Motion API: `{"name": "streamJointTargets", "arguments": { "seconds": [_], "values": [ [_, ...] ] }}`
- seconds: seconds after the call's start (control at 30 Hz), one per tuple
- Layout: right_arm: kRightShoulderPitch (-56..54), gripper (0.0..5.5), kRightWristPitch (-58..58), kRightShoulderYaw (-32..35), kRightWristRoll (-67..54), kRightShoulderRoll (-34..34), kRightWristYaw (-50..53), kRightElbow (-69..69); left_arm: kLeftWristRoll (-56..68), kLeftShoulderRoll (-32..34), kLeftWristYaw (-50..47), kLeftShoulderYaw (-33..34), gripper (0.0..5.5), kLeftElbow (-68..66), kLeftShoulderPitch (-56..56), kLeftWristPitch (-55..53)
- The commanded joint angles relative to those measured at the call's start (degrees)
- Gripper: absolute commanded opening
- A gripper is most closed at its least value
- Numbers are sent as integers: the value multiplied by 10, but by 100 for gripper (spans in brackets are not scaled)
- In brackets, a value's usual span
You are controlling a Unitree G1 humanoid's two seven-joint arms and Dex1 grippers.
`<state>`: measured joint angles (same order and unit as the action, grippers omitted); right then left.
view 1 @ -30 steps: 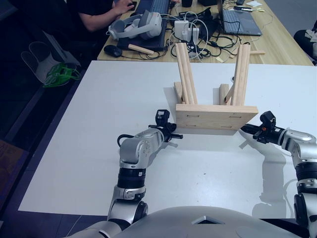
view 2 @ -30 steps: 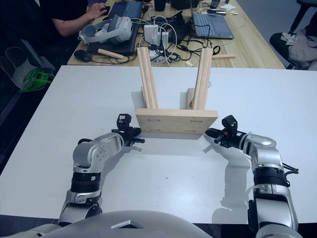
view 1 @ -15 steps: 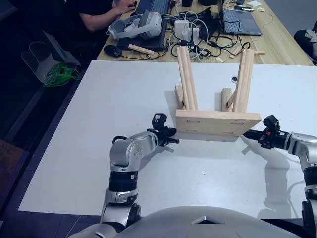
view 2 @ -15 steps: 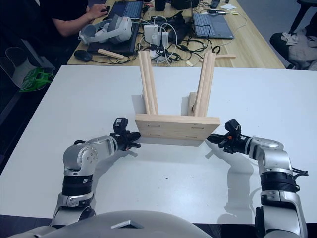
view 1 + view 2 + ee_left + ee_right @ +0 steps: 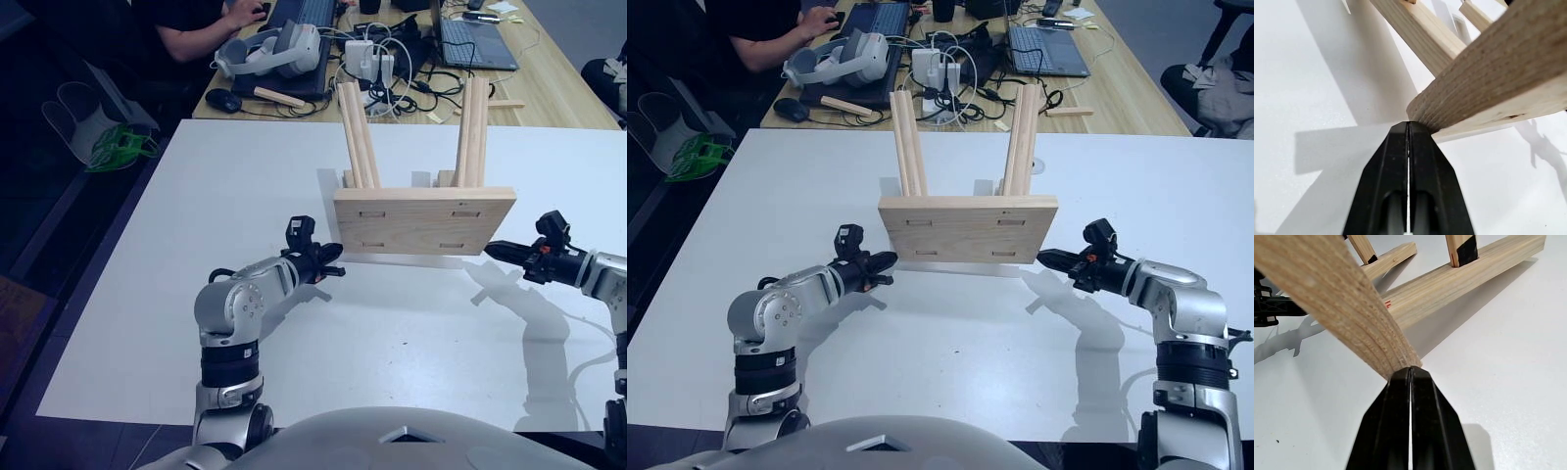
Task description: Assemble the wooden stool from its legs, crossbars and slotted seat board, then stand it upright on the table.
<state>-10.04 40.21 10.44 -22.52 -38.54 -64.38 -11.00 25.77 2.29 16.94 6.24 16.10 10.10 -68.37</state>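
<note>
The stool (image 5: 424, 201) is already put together: legs (image 5: 355, 137) and seat board (image 5: 967, 230) are joined, with no loose pieces beside it on the white surface (image 5: 245, 186). It is not yet standing. It is tipped over, the broad face of the seat board turned toward the robot and the legs running away from it. What remains, as I judge it, is only to tilt it onto its feet.

The left end effector (image 5: 330, 271) has its fingers pressed together, the tip touching the lower left corner of the board. The right end effector (image 5: 495, 248) is likewise closed on nothing, its tip wedged at the lower right corner. Both work as levers rather than grasping.

Compared with a second ago, the seat board shows a much taller face and its top edge sits higher, so the stool has rotated. The legs look more nearly parallel. Both arms have spread slightly outward, following the corners.
</note>
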Motion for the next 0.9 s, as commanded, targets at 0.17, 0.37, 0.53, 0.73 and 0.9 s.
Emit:
{"name": "streamJointTargets", "arguments": {
  "seconds": [0.17,0.37,0.53,0.73,0.9],
  "values": [
    [-20,0,22,-1,-66,42,-9,54,110,-44,59,-8,3,38,33,-5],
    [-31,0,40,13,-85,47,1,70,141,-45,61,1,3,48,33,-1],
    [-49,0,64,31,-111,58,16,90,161,-46,57,7,3,51,35,4],
    [-55,0,78,42,-127,62,29,103,183,-49,55,17,3,57,43,10],
    [-67,0,90,53,-148,68,43,111,211,-52,57,31,3,63,50,22]
  ]
}}
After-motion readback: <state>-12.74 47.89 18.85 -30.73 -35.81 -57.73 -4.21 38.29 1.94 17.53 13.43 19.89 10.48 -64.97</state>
